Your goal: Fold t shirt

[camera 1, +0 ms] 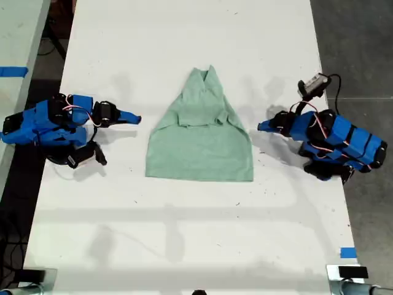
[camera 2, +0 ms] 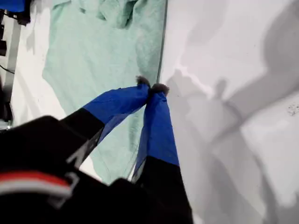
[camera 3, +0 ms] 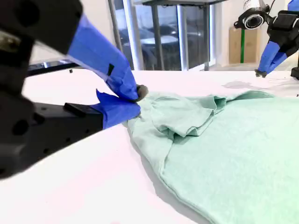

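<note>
The t shirt lies sleeves-in at mid-worktop; in the exterior view our first end effector at its 3 o'clock and second end effector at 9 o'clock sit pinched together, empty, likely flanking it for the next fold

- The t shirt lies on the desk, about midway between the desk's edges at the exterior view's left and right. Its wide hem is toward the edge at that view's bottom and its narrow, folded-in end toward the top.
- My second end effector sits between the shirt and the desk's edge at the exterior view's left, near the cloth.
- My first end effector sits opposite, just beside the shirt's edge on the exterior view's right.
- A piece of tape lies near the desk's corner at the exterior view's lower right.
</note>
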Controlling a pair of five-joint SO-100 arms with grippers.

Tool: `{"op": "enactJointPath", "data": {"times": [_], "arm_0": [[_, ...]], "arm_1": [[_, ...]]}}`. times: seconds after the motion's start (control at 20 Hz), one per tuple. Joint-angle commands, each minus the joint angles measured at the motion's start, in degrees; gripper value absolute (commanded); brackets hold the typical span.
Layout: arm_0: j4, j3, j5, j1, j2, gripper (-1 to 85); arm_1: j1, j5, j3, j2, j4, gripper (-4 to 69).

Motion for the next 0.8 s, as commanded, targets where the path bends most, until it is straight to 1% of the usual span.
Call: {"op": "enactJointPath", "data": {"times": [0.0,0.75], "arm_0": [[0.1,0.3,-0.4,-0.8,0.5,-0.2],[0.1,0.3,-0.4,-0.9,0.5,-0.2]], "arm_1": [[-0.4,0.4,3.4,0.4,0.5,2.0],[-0.7,0.0,3.5,0.4,0.1,2.0]]}}
